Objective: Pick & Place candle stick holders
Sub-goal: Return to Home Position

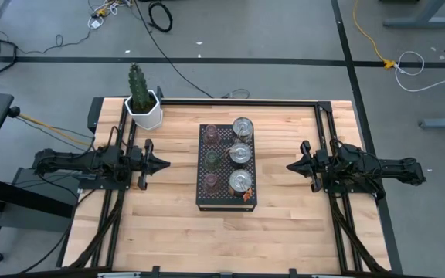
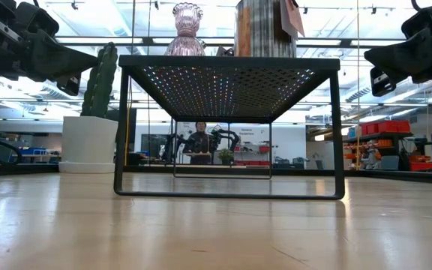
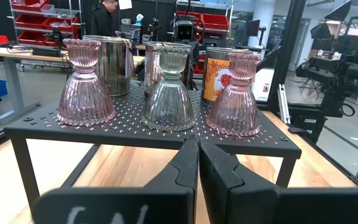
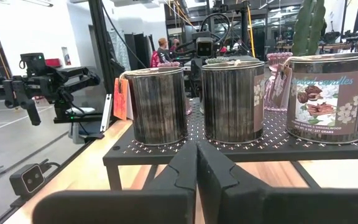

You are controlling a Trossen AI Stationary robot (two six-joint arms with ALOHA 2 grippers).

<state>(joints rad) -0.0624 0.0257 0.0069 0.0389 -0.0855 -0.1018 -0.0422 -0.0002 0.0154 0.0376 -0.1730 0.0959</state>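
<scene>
A black perforated rack (image 1: pixel 226 166) stands at the table's middle. On its left half three ribbed glass candle stick holders stand on their flared bases: a pink one (image 3: pixel 86 84), a green-clear one (image 3: pixel 168 90) and another pink one (image 3: pixel 235 93). On its right half stand three wider silvery tins (image 4: pixel 159 106), (image 4: pixel 232 99), (image 4: pixel 325 99), some with tags. My left gripper (image 1: pixel 163 162) hovers shut and empty left of the rack, pointing at it; its fingers show in the left wrist view (image 3: pixel 197 155). My right gripper (image 1: pixel 290 166) hovers shut and empty right of the rack (image 4: pixel 196 155).
A white pot with a cactus (image 1: pixel 144 108) stands at the table's far left corner. The rack stands on legs, with open space beneath it (image 2: pixel 227 157). Bare wood lies between each gripper and the rack and along the near edge. A person shows in the room behind.
</scene>
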